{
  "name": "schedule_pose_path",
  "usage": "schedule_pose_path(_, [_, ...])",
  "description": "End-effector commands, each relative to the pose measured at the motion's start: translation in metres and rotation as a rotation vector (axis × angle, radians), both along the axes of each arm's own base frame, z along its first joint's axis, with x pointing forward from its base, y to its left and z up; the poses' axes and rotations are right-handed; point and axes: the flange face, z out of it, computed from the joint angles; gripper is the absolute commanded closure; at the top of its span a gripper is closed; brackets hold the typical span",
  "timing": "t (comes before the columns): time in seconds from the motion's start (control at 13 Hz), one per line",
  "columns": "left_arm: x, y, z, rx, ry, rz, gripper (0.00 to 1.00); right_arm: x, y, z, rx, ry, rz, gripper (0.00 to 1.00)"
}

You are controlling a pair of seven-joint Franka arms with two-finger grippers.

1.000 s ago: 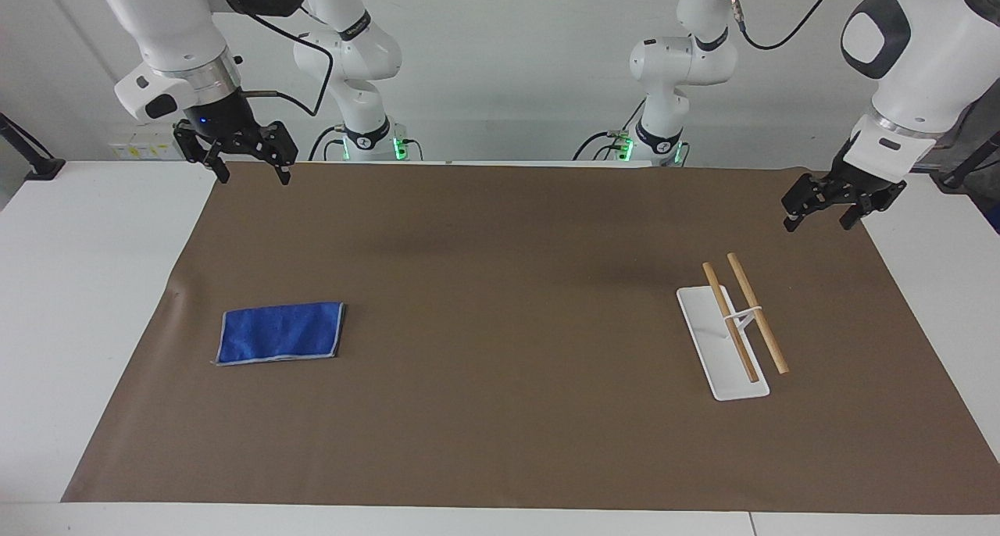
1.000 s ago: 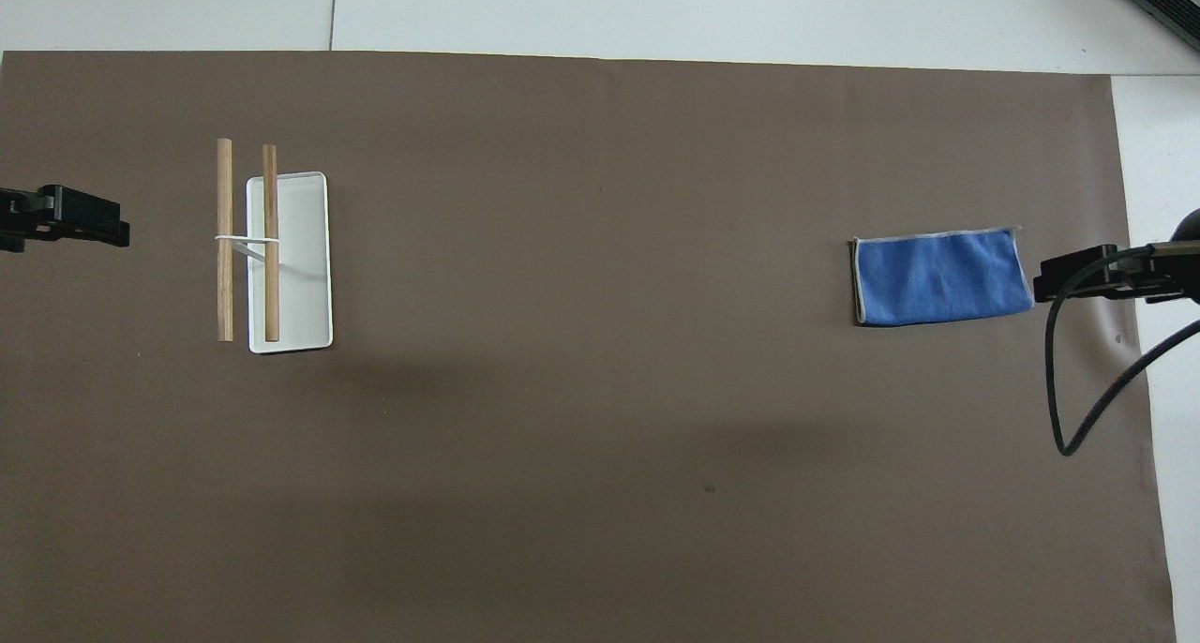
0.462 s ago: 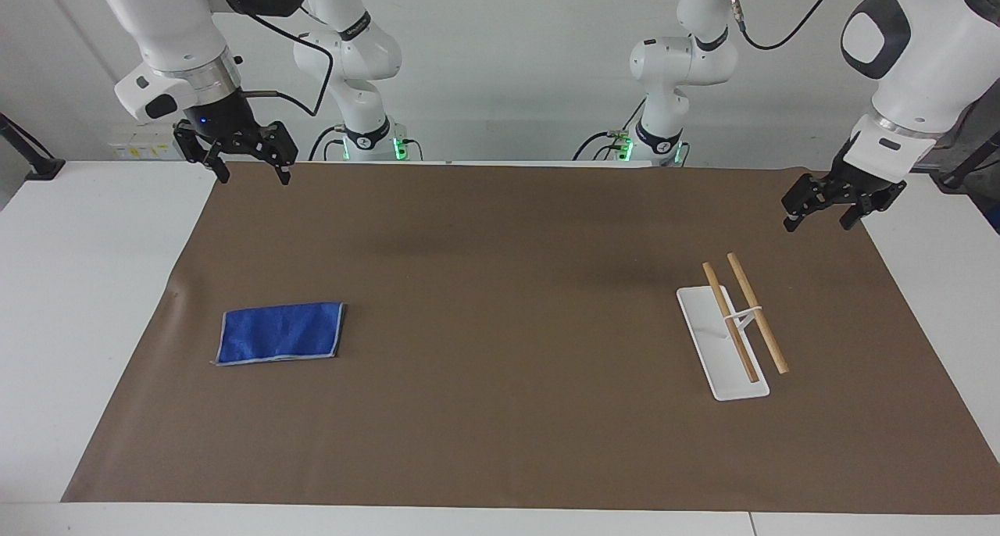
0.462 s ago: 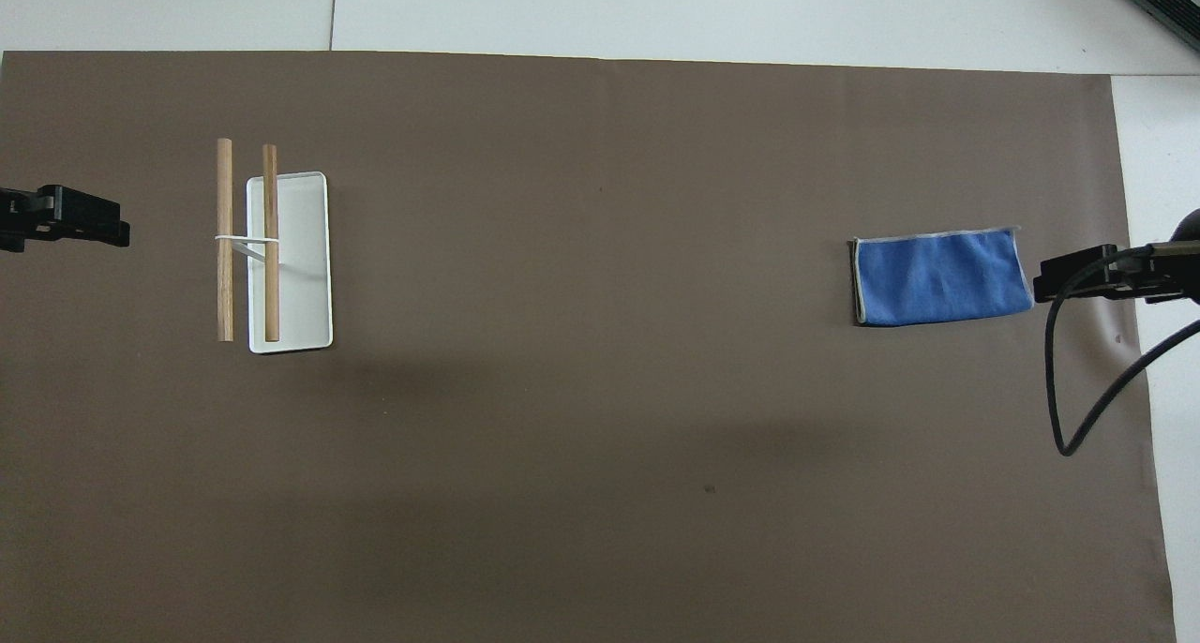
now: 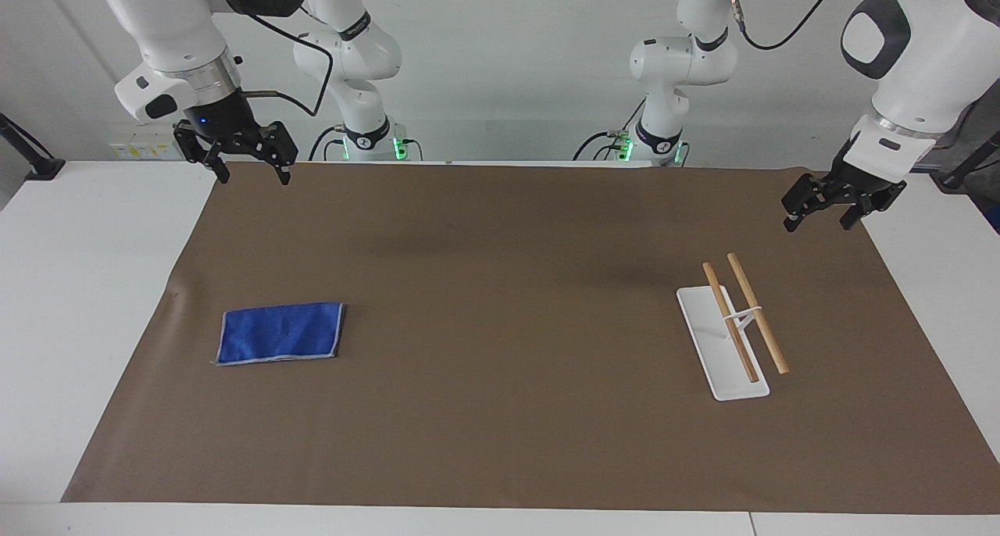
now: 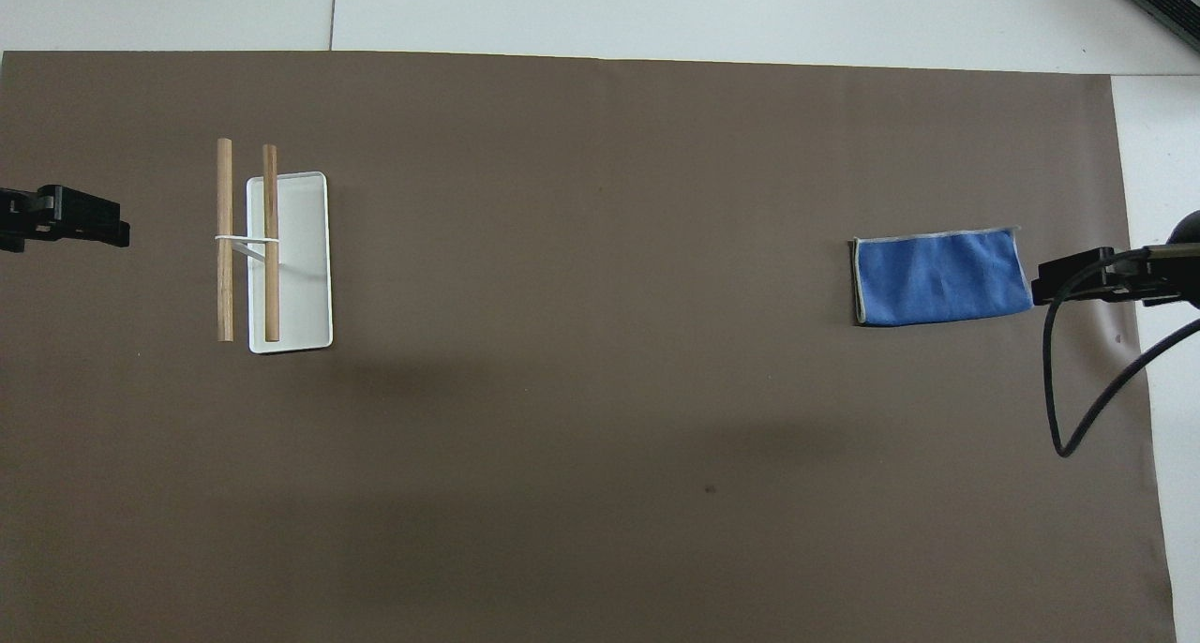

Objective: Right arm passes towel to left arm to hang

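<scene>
The blue towel [image 5: 281,332] lies flat and folded on the brown mat toward the right arm's end; it also shows in the overhead view [image 6: 942,276]. My right gripper [image 5: 255,179], with its blue light on, hangs open and empty in the air over the mat's corner by its own base, apart from the towel. In the overhead view its tip [image 6: 1078,282] shows beside the towel's end. My left gripper [image 5: 819,225] hangs open and empty over the mat at the left arm's end, and shows in the overhead view [image 6: 84,229].
A rack with a white base [image 5: 723,364] and two wooden dowels [image 5: 744,317] stands on the mat toward the left arm's end [image 6: 305,249]. The brown mat [image 5: 508,286] covers most of the white table. A loose black cable [image 6: 1069,418] loops below the right gripper.
</scene>
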Motion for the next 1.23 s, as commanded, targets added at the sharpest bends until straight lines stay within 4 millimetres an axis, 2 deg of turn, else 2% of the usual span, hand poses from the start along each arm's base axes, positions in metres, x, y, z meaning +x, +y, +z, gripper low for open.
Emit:
schedule_pose_path(0.0, [-0.006,0.001,0.003,-0.012,-0.001,-0.007,0.0,-0.006,-0.012,-0.028,0.013,-0.027,-0.017,0.0])
schedule_pose_path(0.38, [-0.006,0.001,0.003,-0.012,0.0,-0.007,0.0,0.008,-0.031,-0.108,0.006,-0.073,0.007,0.0])
schedule_pose_path(0.62, [-0.006,0.001,0.003,-0.012,0.0,-0.007,0.0,0.024,-0.052,-0.161,0.002,-0.081,0.031,0.0])
schedule_pose_path(0.92, [-0.006,0.001,0.003,-0.012,0.0,-0.007,0.0,0.037,-0.06,-0.234,0.002,-0.1,0.032,0.0])
schedule_pose_path(1.15, [-0.006,0.002,0.003,-0.01,0.0,-0.007,0.0,0.047,-0.065,-0.272,0.0,-0.125,0.025,0.0])
